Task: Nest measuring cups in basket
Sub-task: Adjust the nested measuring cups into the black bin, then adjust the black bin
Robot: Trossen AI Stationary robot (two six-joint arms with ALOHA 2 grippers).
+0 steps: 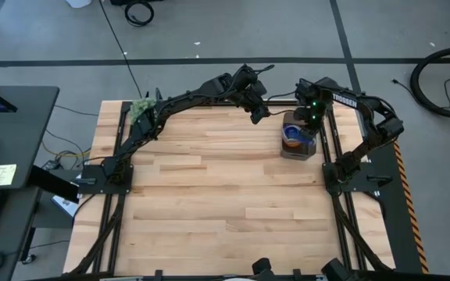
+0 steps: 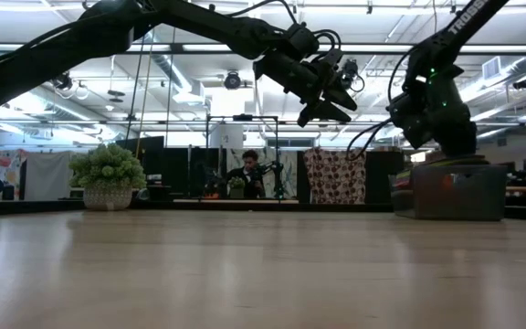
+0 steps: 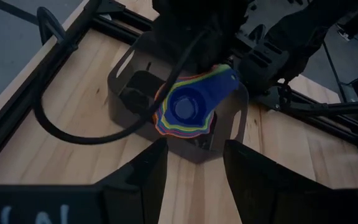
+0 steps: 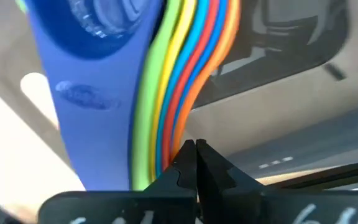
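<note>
measuring cups [image 3: 188,109]: nested stack inside basket [image 3: 232,127], far right of bench | light, stiff, slick plastic; grip by flat handles | right pincer [image 4: 195,148]: clenched at handle edges, empty | left pincer [image 3: 194,163]: parted, empty, hovering above

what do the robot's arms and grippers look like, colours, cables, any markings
Both arms are dark, near-black jointed links with black cables looping alongside. The left gripper ends in two broad, flat dark fingers. The right gripper has black fingers with notched inner edges. White lettering runs along the right arm, and a small green light glows near its wrist.
</note>
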